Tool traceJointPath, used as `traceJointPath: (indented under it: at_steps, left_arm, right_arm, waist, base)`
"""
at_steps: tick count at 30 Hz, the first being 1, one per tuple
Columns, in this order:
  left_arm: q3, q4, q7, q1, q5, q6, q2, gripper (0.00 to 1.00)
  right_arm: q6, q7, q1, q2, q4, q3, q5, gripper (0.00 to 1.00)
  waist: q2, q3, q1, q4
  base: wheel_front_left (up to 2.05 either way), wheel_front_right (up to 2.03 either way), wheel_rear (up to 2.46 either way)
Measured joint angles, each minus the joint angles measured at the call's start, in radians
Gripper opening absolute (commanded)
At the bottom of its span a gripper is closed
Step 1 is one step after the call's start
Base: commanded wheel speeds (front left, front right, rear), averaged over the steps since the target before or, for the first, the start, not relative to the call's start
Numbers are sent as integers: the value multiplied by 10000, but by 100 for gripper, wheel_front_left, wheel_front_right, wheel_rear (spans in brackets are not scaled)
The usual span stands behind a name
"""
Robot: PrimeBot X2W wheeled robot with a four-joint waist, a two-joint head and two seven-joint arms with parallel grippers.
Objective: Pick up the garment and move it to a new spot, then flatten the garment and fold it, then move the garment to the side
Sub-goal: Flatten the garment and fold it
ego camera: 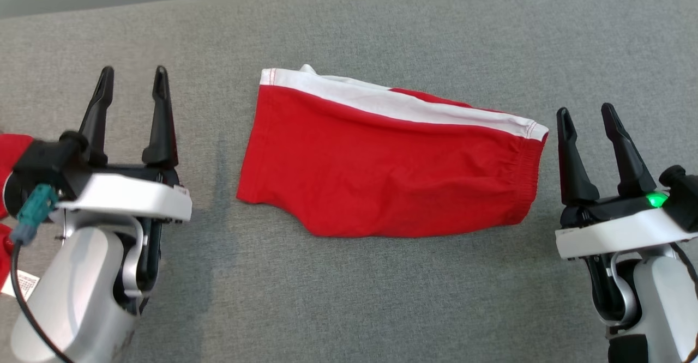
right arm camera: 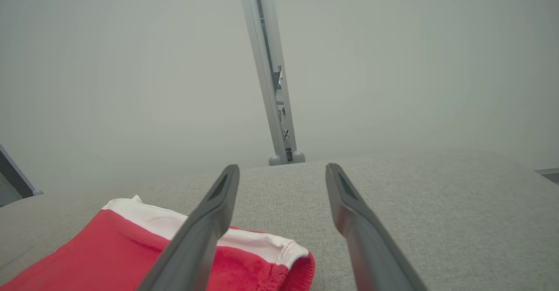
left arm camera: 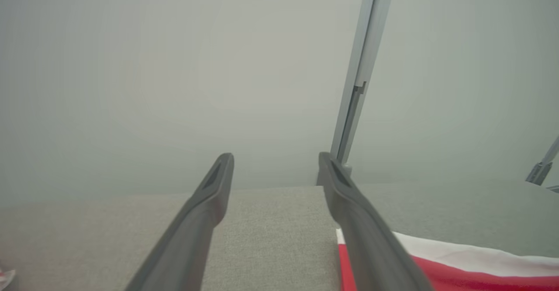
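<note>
Red shorts [ego camera: 381, 177] lie on worktop [ego camera: 349, 308], long axis running left-right between my arms. My right end effector [ego camera: 586, 111] is nearer, just beside one end. My left end effector [ego camera: 132, 74] stands farther off. Both released, empty.

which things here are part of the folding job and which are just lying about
In the job: red garment on the grey table; left gripper, open; right gripper, open.
Lying about: another red cloth at the head view's left edge; metal post behind the table.
</note>
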Motion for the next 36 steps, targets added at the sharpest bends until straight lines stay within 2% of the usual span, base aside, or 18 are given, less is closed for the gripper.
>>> traceJointPath:
  at_steps: [8, 13, 36]
  left_arm:
    - [98, -1544, -13, 1712, 880, 798, 265, 100]
    - [-75, -1785, 146, 2275, 1034, 1018, 378, 100]
    - [-255, -1933, 456, 2428, 936, 1164, 408, 100]
  right_arm:
    - [0, 387, 847, 132, -604, -426, -821, 100]
    - [0, 646, 1391, 274, -859, -765, -943, 100]
    - [0, 1032, 1736, 579, -1269, -972, -1101, 100]
  waist:
    - [0, -586, 0, 184]
    - [0, -839, 0, 272]
    - [0, -1016, 0, 330]
  base:
    - [0, 0, 0]
    - [0, 0, 0]
    - [0, 0, 0]
